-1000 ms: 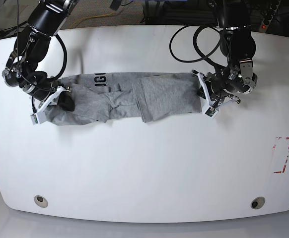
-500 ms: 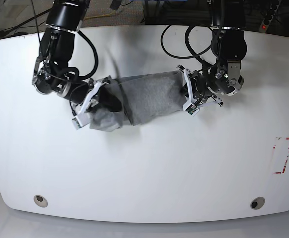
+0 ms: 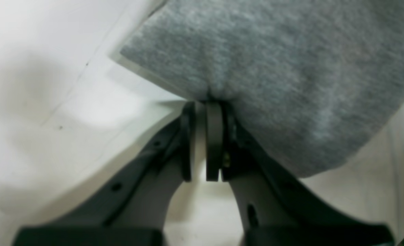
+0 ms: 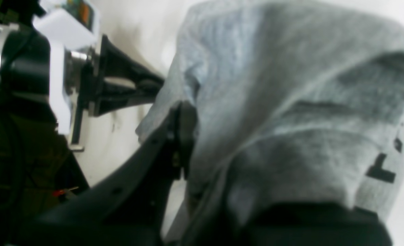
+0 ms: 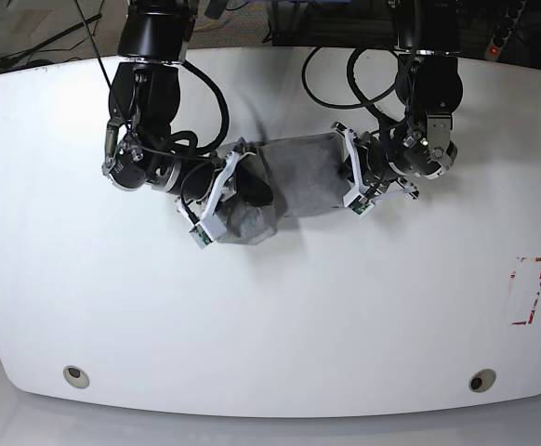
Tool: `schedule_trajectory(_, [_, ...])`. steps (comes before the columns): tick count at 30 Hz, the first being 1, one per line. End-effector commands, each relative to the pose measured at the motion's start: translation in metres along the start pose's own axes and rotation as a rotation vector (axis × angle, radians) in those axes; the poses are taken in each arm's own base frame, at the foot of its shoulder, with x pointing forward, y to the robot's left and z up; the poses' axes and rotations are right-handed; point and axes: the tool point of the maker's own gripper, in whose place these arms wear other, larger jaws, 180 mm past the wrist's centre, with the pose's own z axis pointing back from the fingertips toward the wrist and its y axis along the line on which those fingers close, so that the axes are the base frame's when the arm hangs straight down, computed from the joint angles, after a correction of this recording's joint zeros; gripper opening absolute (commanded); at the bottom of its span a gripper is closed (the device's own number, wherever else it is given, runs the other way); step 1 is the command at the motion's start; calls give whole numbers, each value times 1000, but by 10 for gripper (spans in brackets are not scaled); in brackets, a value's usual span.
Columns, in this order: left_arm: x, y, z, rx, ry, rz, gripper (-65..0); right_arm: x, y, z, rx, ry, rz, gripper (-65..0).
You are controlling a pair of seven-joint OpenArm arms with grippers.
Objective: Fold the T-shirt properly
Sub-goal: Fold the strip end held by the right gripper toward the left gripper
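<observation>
Both pincers, left pincer (image 3: 202, 109) and right pincer (image 5: 238, 190), clamp the bunched T-shirt (image 5: 289, 181) between them.

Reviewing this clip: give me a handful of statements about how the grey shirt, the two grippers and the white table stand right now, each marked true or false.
1. The heather-grey cotton T-shirt lies spread flat at full width. False: it is bunched into a compact bundle between the arms.
2. The left gripper pinches the shirt's edge between nearly closed fingers. True.
3. The right gripper hangs clear of the fabric. False: grey cloth drapes over it in the right wrist view, and it is clamped on the shirt.
4. Black printed lettering shows on the fabric in the right wrist view. True.
5. The shirt lies next to the red-marked rectangle on the round-cornered white table. False: that mark lies far off, near the table's edge.
</observation>
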Motion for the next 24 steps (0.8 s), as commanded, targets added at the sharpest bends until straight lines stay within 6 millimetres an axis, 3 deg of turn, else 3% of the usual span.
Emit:
schedule_trajectory(1, [2,3,2,11,4,-9,-612,24,5,2,18,-61,46,-650])
schedule_trajectory(4, [1,2,1,10,6,-8,-612,20,4,-1,23,-50,35,-645])
schedule_trajectory(8, [2,2,1,9,5,-7,-612,21,4,-2,25,-60,27,-561])
schedule_trajectory(12, [2,2,1,9,5,-7,-612,24,12,-8,51,-72,44,-385])
schedule_trajectory(17, [3,3,1,10,3,-8,-612,11,25,-31,122,-50,12,-179])
schedule_trajectory(24, [4,3,2,12,-1,-10,-612,15,48,-46,164,-54,0,-162])
